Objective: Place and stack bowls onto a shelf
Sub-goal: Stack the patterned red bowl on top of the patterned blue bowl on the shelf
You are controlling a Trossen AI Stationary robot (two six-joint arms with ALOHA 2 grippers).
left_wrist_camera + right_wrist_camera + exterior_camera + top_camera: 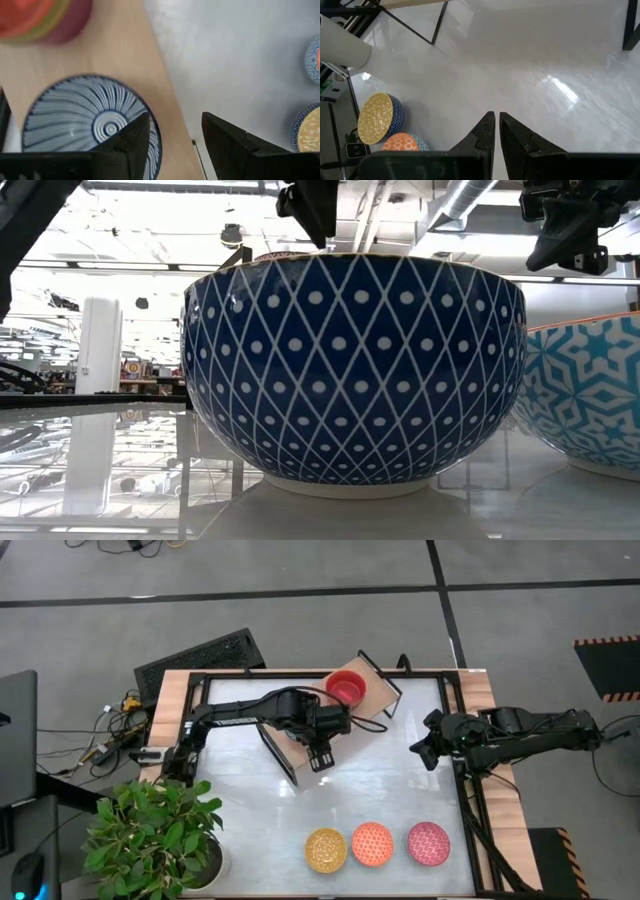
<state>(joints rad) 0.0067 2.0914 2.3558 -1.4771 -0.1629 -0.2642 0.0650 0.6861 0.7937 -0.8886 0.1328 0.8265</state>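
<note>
1. High view: left end effector (322, 754) hangs over the shelf (372, 690), fingers spread, gripping nothing.
2. Blue-white bowl (90, 120) sits empty on the shelf beneath it; best to lift straight up, clearing the rim.
3. Red bowl (345, 686) tops a stack nearby.
4. Right end effector (424, 748) waits near the table edge, pinched almost closed, empty.
5. Yellow bowl (325, 849), orange bowl (372, 844) and pink bowl (428, 843) wait on the table (400, 790).

Red bowl (346, 686) on light-wood shelf (372, 690); blue-white striped bowl (90, 122); yellow bowl (325, 849), orange bowl (372, 844), pink bowl (428, 843).
</note>
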